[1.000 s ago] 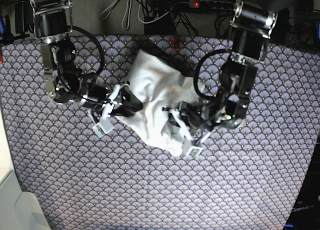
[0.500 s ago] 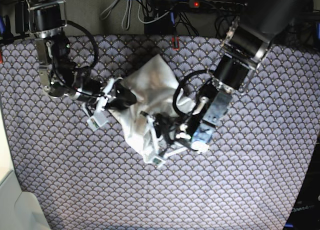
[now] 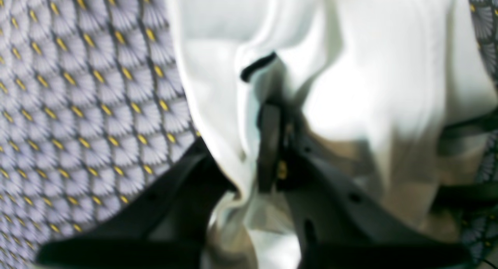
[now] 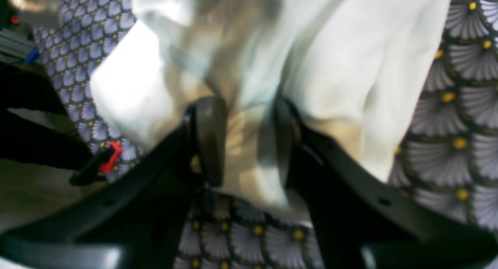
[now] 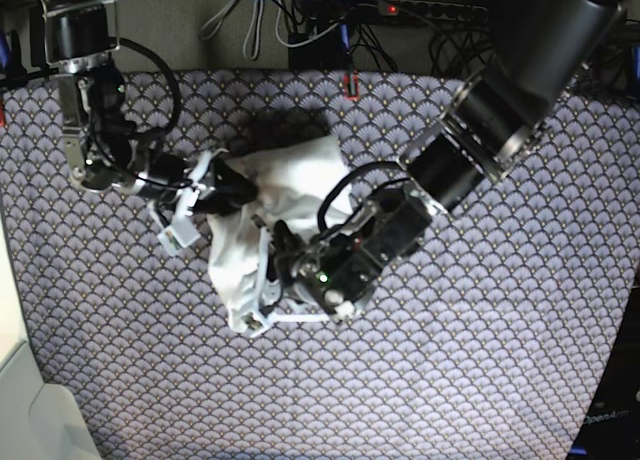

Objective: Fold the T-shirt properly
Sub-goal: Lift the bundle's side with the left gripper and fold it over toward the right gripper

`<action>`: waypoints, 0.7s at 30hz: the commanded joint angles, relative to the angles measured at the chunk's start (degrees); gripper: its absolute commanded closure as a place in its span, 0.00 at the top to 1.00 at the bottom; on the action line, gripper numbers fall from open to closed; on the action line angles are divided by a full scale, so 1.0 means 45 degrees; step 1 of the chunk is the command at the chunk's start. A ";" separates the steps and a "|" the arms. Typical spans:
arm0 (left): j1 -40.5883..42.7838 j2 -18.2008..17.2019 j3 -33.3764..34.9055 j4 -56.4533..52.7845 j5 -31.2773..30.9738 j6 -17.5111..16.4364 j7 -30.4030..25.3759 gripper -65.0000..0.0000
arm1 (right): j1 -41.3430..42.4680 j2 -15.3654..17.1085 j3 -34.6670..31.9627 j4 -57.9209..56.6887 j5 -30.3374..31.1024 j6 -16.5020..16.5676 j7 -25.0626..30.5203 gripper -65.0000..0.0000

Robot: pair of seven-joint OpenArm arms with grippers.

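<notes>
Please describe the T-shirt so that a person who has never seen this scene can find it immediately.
Look at the large mat with the grey scallop pattern that covers the table. Near its middle, between the two black arms, lies a bunched T-shirt. It is the only white cloth there, plain and wrinkled, and both the left gripper and the right gripper pinch it.

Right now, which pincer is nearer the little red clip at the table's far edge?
The right pincer, gripping the T-shirt just below and left of the red clip. The left pincer holds the shirt's left side, farther away.
</notes>
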 commanded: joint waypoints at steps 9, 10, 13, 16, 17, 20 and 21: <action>-0.0186 0.0636 0.1309 0.0143 0.2605 0.0023 -0.0580 0.01 | -0.0215 0.0245 0.0514 0.1025 -0.0141 -0.0055 0.0065 0.30; -0.0147 0.0694 0.1543 0.0065 0.2840 0.0023 -0.0599 0.01 | -0.0215 0.0226 0.0514 0.1025 -0.0141 -0.0055 0.0065 0.30; -0.0127 0.0929 0.1895 -0.0248 0.3504 0.0023 -0.1049 0.01 | -0.0351 0.0206 0.0514 0.1025 -0.0141 -0.0055 0.0065 0.30; 0.0029 0.0968 0.1875 -0.0521 0.4070 0.0023 -0.1205 0.01 | -0.0391 0.0206 0.0514 0.1025 -0.0141 -0.0055 0.0065 0.30; 0.0068 0.0987 0.1856 -0.0580 0.4149 0.0023 -0.1205 0.01 | -0.0391 0.0206 0.0514 0.1025 -0.0141 -0.0055 0.0065 0.30; 0.0088 0.1007 0.1895 -0.0521 0.4500 0.0023 -0.1205 0.01 | -0.0391 0.0206 0.0514 0.1025 -0.0141 -0.0055 0.0065 0.30; 0.0088 0.1065 0.1895 -0.0502 0.4696 0.0023 -0.1205 0.01 | -0.0391 0.0206 0.0514 0.1025 -0.0141 -0.0055 0.0065 0.30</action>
